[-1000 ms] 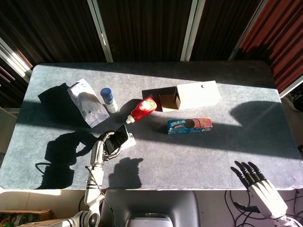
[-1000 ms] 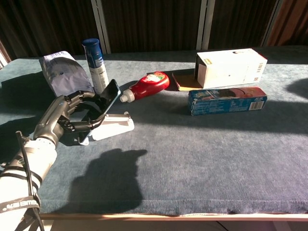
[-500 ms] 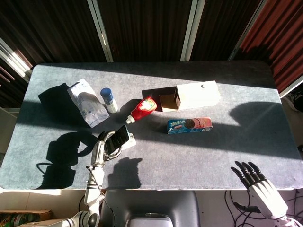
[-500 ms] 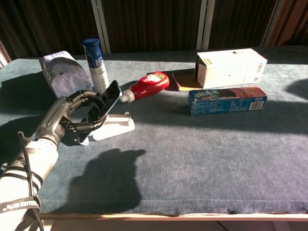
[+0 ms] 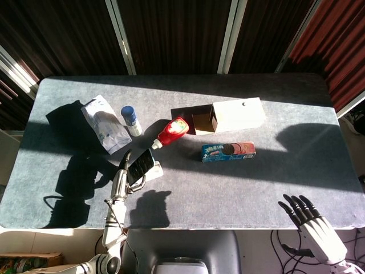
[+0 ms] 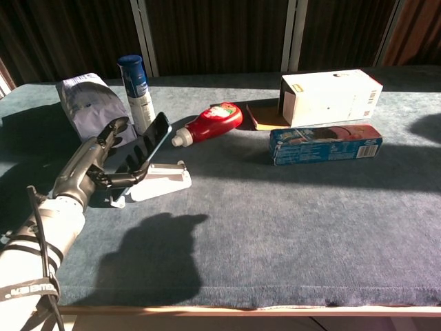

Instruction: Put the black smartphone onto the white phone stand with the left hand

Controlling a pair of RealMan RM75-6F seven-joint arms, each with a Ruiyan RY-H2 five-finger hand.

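Note:
The black smartphone (image 6: 150, 143) leans tilted on the white phone stand (image 6: 165, 184) at the front left of the table. It shows in the head view too, the smartphone (image 5: 141, 164) on the stand (image 5: 155, 169). My left hand (image 6: 93, 165) is just left of it with its fingers stretched out and lifted off the phone's top. Its thumb lies close to the phone's lower edge, and I cannot tell whether they touch. In the head view the left hand (image 5: 120, 181) sits beside the phone. My right hand (image 5: 313, 225) hangs off the table's front right edge, fingers spread and empty.
Behind the phone stand a blue-capped white bottle (image 6: 136, 86) and a white bag (image 6: 89, 103). A red ketchup bottle (image 6: 210, 121) lies to the right. Further right are a white box (image 6: 331, 95) and a blue cookie box (image 6: 324, 143).
My left hand's fingers, curled around the phone before, have straightened and come off its top. The phone now leans on the stand. The right hand has not moved.

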